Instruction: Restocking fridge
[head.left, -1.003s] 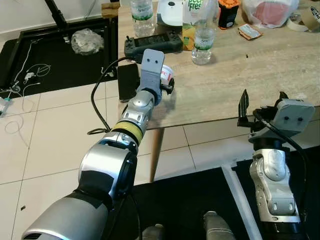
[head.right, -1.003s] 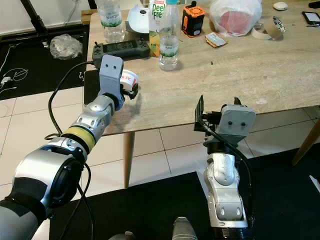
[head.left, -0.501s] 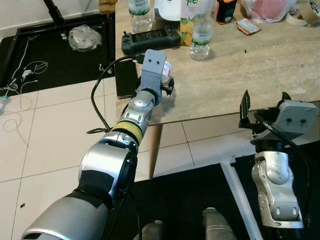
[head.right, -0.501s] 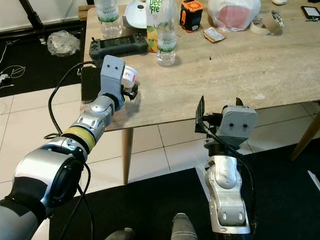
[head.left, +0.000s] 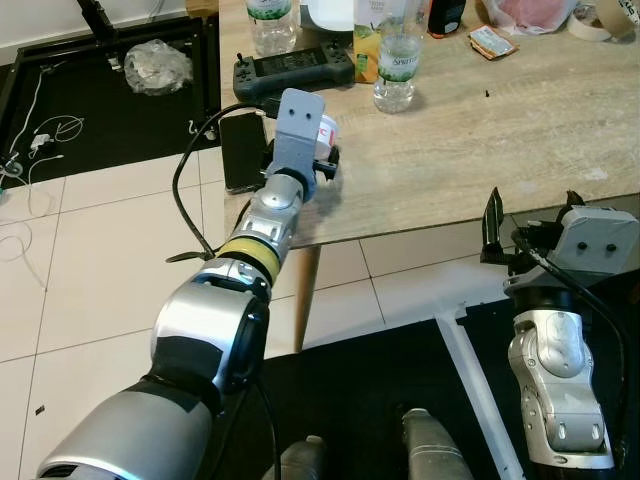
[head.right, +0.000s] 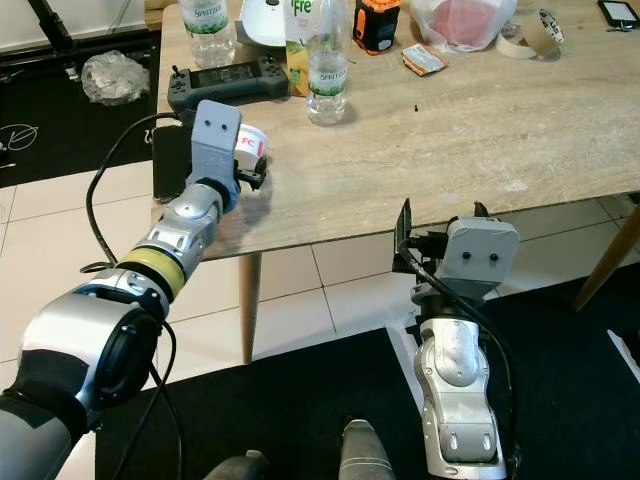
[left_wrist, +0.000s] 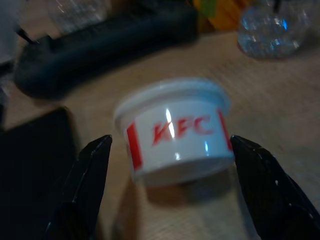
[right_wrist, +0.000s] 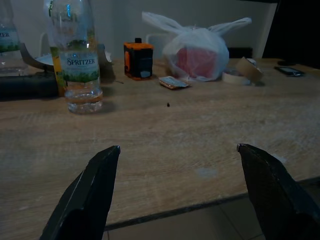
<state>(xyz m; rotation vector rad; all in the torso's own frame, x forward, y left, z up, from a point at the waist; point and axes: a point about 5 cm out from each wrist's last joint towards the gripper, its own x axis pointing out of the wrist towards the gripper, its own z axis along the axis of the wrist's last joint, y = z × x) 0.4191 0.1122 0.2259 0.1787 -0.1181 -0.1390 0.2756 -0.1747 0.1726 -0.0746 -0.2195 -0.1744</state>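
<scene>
Glossy plastic KFC tub (left_wrist: 175, 129), matt wood-grain table (head.right: 480, 130), clear plastic bottle (right_wrist: 76, 55)

Wooden table (head.right: 520, 130); white tiled floor (head.left: 90, 280)

The left arm reaches forward over the tabletop (head.left: 500, 140), its left gripper (left_wrist: 170, 165) spread wide. The right gripper (head.left: 530, 215) is raised just before the tabletop's near edge, fingers (right_wrist: 90, 195) parted and pointing forward.

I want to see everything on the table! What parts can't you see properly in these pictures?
- KFC tub: blurred in left wrist view; left end effector open around it, contact unclear.
- Juice carton: cut off by right eye view's top edge.
- Plastic bag: contents unclear, dim right wrist view.
</scene>
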